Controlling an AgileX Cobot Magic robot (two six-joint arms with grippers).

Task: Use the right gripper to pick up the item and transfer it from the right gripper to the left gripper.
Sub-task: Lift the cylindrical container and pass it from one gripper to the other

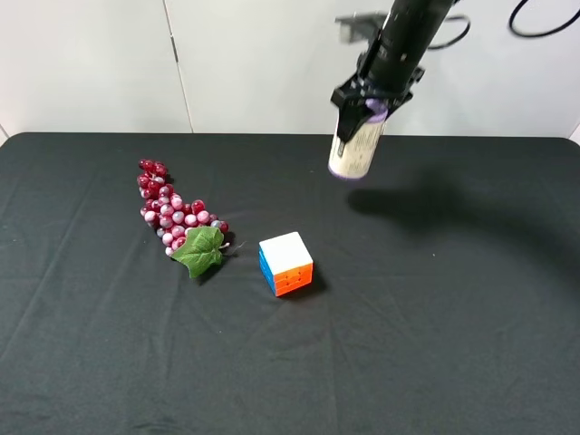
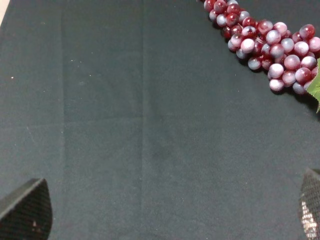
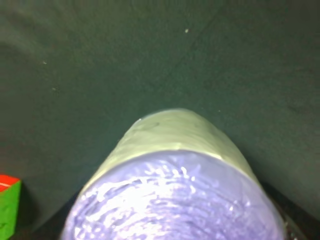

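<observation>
Right end effector (image 1: pixel 370 101) is clamped on the purple top end of the item (image 1: pixel 353 145), so the item hangs below the jaws, tilted a bit, well clear of the table (image 1: pixel 453 344) w/ its shadow on the cloth beside it. Prob gripped by the top so the labelled body & lower end are free for the other arm to take. In the right wrist view the purple end fills the frame right under the cam, i.e. inside the grip. Left end effector (image 2: pixel 167 220) is wide open, nothing btwn its fingers, looking down at bare cloth near the grape bunch (image 2: pixel 270 45). It's not in the exterior view, so its gap to the item can't be judged. Cube (image 1: pixel 286 263) sits on the table, apart from both
</observation>
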